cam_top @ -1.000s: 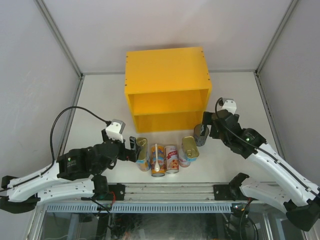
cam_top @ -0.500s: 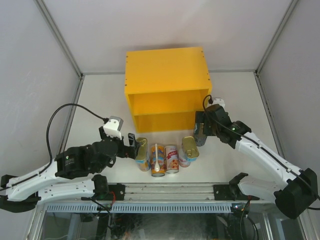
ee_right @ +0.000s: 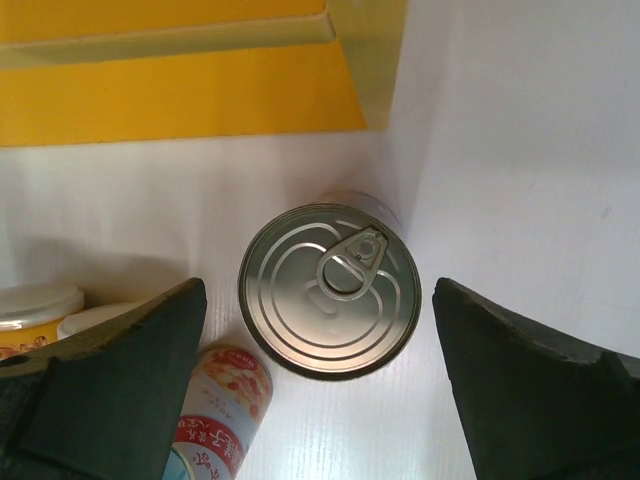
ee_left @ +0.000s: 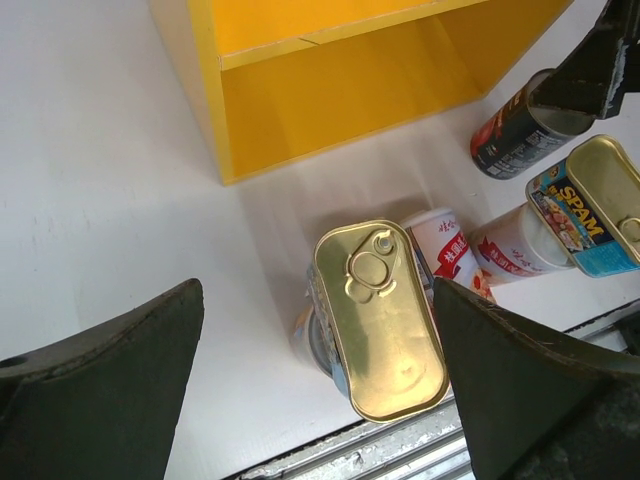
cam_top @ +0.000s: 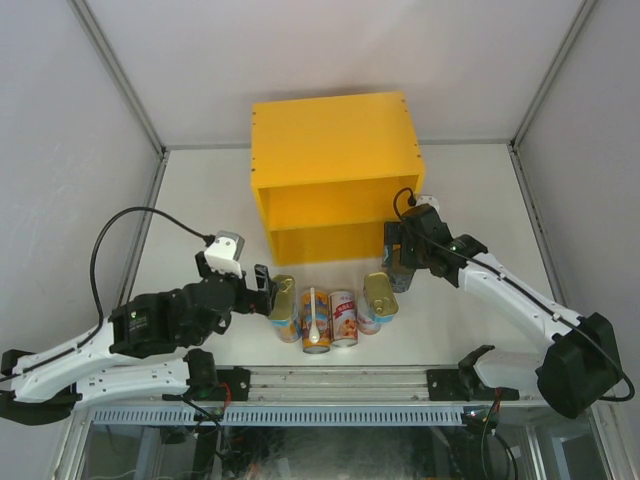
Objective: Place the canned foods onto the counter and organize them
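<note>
The yellow counter (cam_top: 335,180) stands mid-table with two open front compartments. Several cans sit in a row before it. A gold-lidded teal tin (cam_top: 284,297) rests on an orange-blue can. To its right are the spoon-topped orange-blue can (cam_top: 315,322), a white-red can (cam_top: 343,318), and a second tin (cam_top: 381,296) on another white-red can. My left gripper (cam_top: 266,292) is open. In the left wrist view its fingers (ee_left: 100,390) straddle the tin (ee_left: 385,318) without touching it. My right gripper (cam_top: 398,255) is open above the dark grey can (ee_right: 328,290).
The counter's lower compartment (ee_left: 340,90) opens just behind the cans. A white-red can (ee_right: 215,410) lies close to the dark can's left. The metal rail (cam_top: 330,385) runs along the near table edge. Grey walls enclose the table.
My right gripper has moved left and down until it is over the dark grey can. My left gripper has edged slightly upward.
</note>
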You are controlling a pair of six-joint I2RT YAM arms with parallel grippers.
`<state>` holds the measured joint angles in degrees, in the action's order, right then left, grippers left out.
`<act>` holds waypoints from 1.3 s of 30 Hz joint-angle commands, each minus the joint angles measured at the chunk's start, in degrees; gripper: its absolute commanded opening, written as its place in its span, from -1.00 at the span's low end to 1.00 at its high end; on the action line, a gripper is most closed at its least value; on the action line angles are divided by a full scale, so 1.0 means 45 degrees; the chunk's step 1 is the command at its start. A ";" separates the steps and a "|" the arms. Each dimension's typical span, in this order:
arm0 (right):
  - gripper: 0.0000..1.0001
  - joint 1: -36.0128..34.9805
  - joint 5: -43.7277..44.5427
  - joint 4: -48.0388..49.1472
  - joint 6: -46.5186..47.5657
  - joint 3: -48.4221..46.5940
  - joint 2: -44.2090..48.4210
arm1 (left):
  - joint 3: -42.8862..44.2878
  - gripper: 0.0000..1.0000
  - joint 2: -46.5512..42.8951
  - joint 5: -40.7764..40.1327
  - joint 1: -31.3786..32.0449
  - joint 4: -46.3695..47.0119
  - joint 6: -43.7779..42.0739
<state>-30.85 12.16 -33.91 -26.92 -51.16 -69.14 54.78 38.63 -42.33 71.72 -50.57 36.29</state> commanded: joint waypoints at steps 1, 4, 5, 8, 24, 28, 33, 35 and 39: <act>0.89 0.0223 -0.0240 0.0741 0.0190 -0.0083 -0.0442 | 0.1005 1.00 0.0006 -0.0466 0.0077 0.0323 -0.0369; 0.89 0.0235 -0.0257 0.0719 0.0185 -0.0078 -0.0707 | 0.1014 0.99 -0.0089 -0.0540 0.0077 0.0324 -0.0370; 0.88 0.0235 -0.0280 0.0697 0.0198 -0.0077 -0.0784 | 0.1000 0.99 -0.0107 -0.0573 0.0077 0.0322 -0.0360; 0.87 0.0216 -0.0248 0.0681 0.0174 -0.0043 -0.0997 | 0.0951 0.99 -0.0167 -0.0614 0.0077 0.0373 -0.0360; 0.20 -0.0484 0.0642 0.0519 -0.0202 0.0876 -0.0509 | 0.0657 0.99 -0.0586 -0.0692 0.0077 0.0348 -0.0038; -0.12 -0.0641 0.1283 0.0562 -0.0296 0.1075 0.0048 | 0.0659 0.99 -0.0716 -0.0745 0.0077 0.0268 -0.0045; -0.51 -0.0872 0.1581 0.0503 -0.0365 0.1107 0.0239 | 0.0562 0.99 -0.1004 -0.0799 0.0077 0.0174 -0.0018; -0.59 -0.1006 0.1773 0.0509 -0.0443 0.1114 0.0526 | 0.0542 0.99 -0.1071 -0.0826 0.0077 0.0144 -0.0017; -0.80 -0.1076 0.1901 0.0502 -0.0469 0.1093 0.1304 | 0.0490 0.99 -0.1186 -0.0848 0.0088 0.0138 -0.0105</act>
<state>-35.16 17.45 -32.64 -28.45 -45.43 -68.23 55.75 33.93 -44.88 71.75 -50.57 35.90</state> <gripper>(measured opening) 0.740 0.996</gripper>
